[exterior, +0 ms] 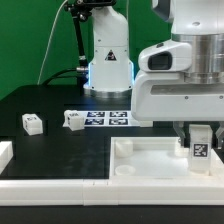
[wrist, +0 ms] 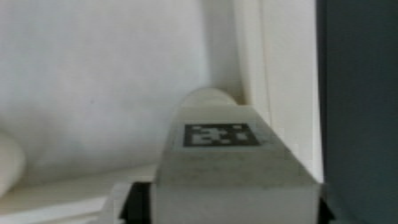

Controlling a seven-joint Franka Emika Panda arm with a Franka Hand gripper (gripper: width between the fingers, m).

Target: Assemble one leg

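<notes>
Where tool (exterior: pixel 200 150) grips: stubby white leg (exterior: pixel 200 143) w/ b&w tag, matte plastic.

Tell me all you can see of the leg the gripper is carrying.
The leg is a stubby white block, plastic by its look, with a black-and-white square tag on the face toward the exterior camera. It stands upright, its top in the gripper, its lower end at the large white panel near that panel's corner on the exterior view's right. In the wrist view the leg sits beside the panel's raised rim.
</notes>
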